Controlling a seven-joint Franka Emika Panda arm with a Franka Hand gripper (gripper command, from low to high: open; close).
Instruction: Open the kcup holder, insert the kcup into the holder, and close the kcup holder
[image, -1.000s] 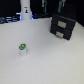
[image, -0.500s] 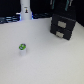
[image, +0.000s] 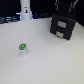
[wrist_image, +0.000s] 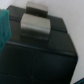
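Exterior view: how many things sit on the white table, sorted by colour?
Black: 1, the kcup holder
White with green top: 1, the kcup
Total: 2

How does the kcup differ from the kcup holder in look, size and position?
The kcup is a small white cylinder with a green top; the kcup holder is a black box with two light-handled fronts. The kcup is far smaller than the kcup holder. The kcup stands alone toward the exterior view's left; the kcup holder sits toward its right, farther back. Both rest on the white table.
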